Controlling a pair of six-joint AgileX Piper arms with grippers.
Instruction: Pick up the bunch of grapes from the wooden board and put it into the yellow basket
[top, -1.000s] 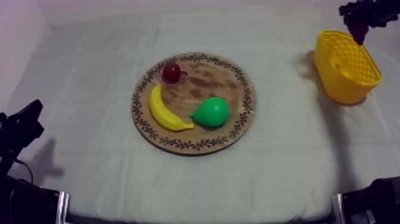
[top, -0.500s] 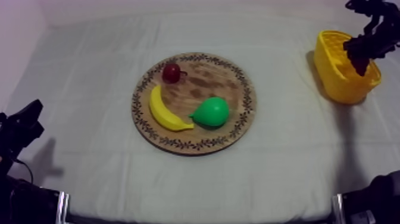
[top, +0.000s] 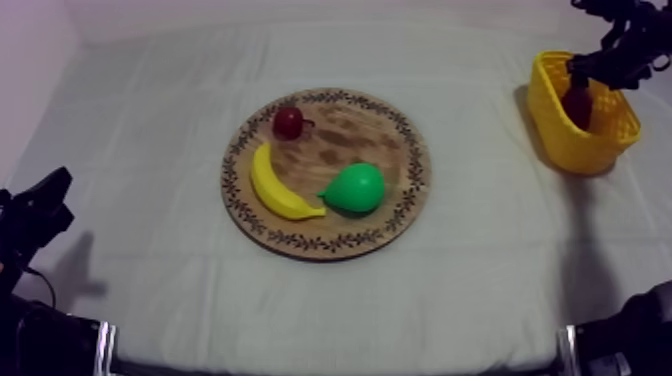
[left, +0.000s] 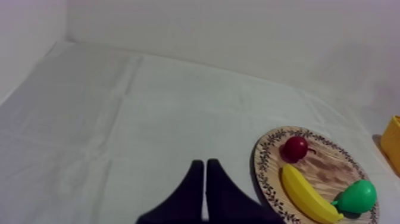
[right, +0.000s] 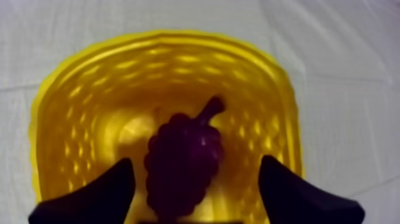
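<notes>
The dark purple bunch of grapes (right: 181, 170) lies inside the yellow basket (right: 77, 95), stem pointing away from the camera. My right gripper (right: 196, 159) hangs over the basket, open, one finger on each side of the grapes with a gap to both. From above, the grapes (top: 578, 104) sit in the basket (top: 560, 130) at the far right, under the right gripper (top: 590, 72). The wooden board (top: 380, 130) at the table's middle holds a banana (top: 272, 188), a pear (top: 355, 188) and a small red fruit (top: 288, 122). My left gripper (left: 205, 179) is shut, low at the left.
The left gripper (top: 40, 215) rests over bare cloth, well left of the board (left: 268, 179). Grey-white cloth lies open between the board and the basket. The basket stands close to the table's right edge.
The right gripper has come down from above the basket's far side to over its inside. The grapes that hung from it now lie in the basket. The left arm is still.
</notes>
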